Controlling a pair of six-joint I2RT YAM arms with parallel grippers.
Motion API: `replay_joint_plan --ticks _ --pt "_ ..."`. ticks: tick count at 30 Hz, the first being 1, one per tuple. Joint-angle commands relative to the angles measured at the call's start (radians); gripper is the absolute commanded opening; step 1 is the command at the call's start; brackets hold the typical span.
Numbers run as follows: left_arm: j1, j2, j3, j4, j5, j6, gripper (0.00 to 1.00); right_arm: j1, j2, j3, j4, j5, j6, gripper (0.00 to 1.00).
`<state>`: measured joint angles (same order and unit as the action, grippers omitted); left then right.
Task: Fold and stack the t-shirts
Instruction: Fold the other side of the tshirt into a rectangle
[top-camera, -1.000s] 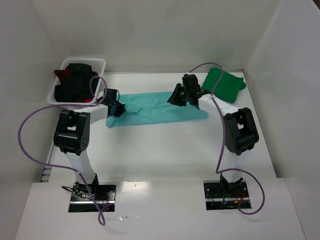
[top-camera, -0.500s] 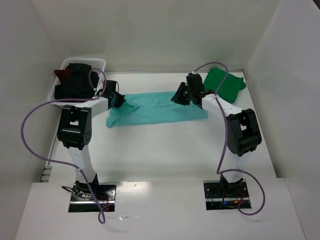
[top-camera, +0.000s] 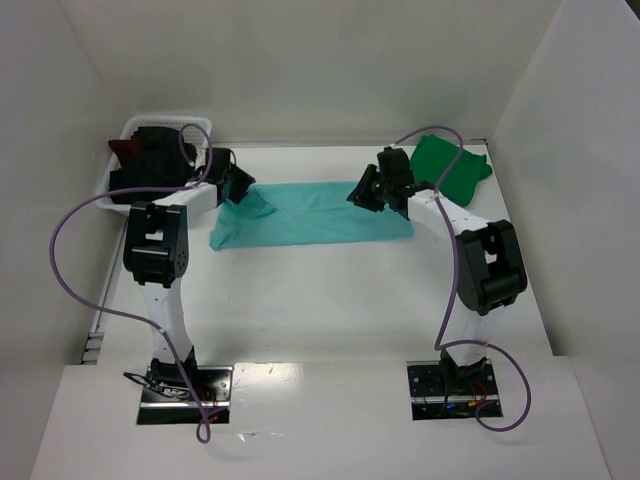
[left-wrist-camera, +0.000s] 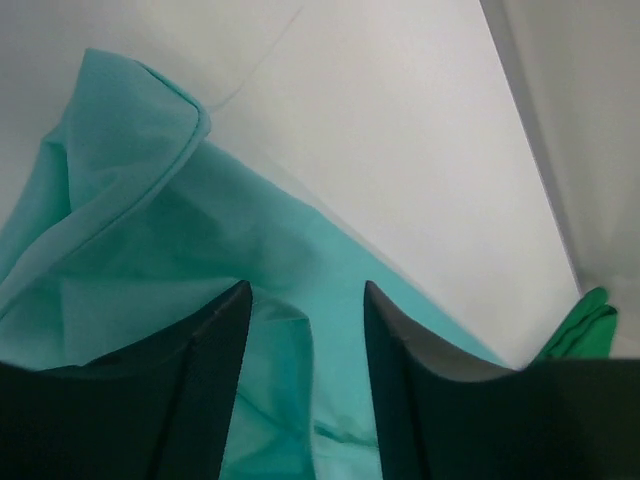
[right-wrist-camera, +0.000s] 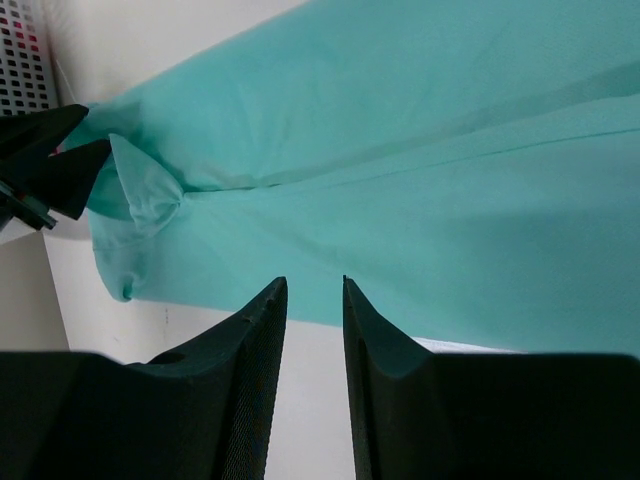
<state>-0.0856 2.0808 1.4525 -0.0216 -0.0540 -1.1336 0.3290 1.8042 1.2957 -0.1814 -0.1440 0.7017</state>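
Observation:
A light teal t-shirt (top-camera: 315, 213) lies as a long folded strip across the middle of the table. Its left end is bunched up under my left gripper (top-camera: 240, 190). That gripper (left-wrist-camera: 306, 290) stands open, hovering over the teal cloth (left-wrist-camera: 150, 250) with nothing pinched between its jaws. My right gripper (top-camera: 368, 192) hangs over the strip's right part. In the right wrist view the right gripper (right-wrist-camera: 313, 282) has a narrow empty gap, over the edge of the teal shirt (right-wrist-camera: 420, 170). A darker green t-shirt (top-camera: 450, 168) lies folded at the back right.
A white lattice basket (top-camera: 130, 128) at the back left holds black (top-camera: 150, 165) and dark red (top-camera: 122, 148) shirts. White walls close in the table on three sides. The green shirt (left-wrist-camera: 585, 325) shows at the far right of the left wrist view.
My left gripper has opened and let go of the teal shirt's left end. That gripper has moved toward the back wall, and the strip still lies about where it was.

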Motion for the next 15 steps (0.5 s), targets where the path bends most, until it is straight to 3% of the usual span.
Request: replay_joint_plan --ticks 1,3,7,15 --pt "0.02 0.019 0.045 0.028 0.026 0.029 0.59 -0.005 -0.086 -0.022 0.045 0.034 0.01 0.35" --pt "0.02 0.019 0.074 0.028 0.046 0.056 0.74 -0.005 -0.086 -0.032 0.045 0.034 0.019 0.35" --pt "0.02 -0.039 0.074 0.018 0.046 0.104 0.87 -0.015 -0.095 -0.041 0.054 0.034 0.019 0.35" --pt "0.02 -0.261 -0.062 0.018 0.036 0.175 0.93 -0.015 -0.105 -0.059 0.072 0.014 0.019 0.35"
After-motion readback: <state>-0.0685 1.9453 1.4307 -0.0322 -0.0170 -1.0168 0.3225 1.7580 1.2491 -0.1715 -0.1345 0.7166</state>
